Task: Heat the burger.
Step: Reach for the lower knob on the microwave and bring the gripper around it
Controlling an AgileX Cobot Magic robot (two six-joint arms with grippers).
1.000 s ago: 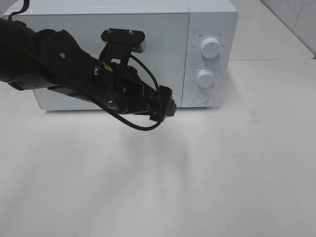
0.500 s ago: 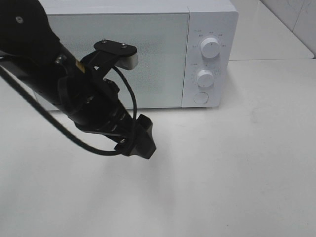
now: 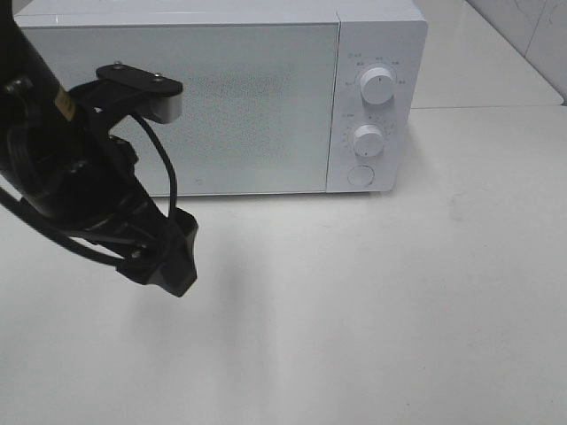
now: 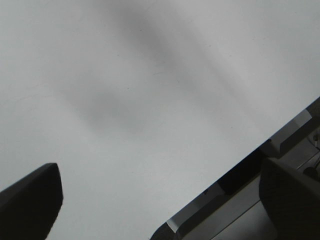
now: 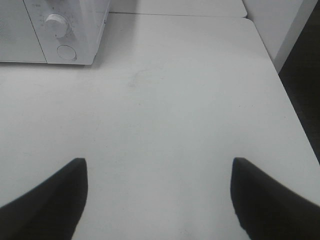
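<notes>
Two empty pincers, left gripper (image 3: 166,261) and right gripper (image 5: 160,200), are being held wide; the lower knob (image 3: 368,140) is probably best approached squarely.

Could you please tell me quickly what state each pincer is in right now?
Left pincer: open, holding nothing.
Right pincer: open, holding nothing.

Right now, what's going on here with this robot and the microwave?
A two-armed robot works at a white table with a white microwave, whose door is shut. The left gripper hangs open and empty above the table in front of the door, touching nothing. The right gripper is also open and empty, over the table off to the microwave's dial side. No burger shows in any view; whether it sits inside cannot be told.
</notes>
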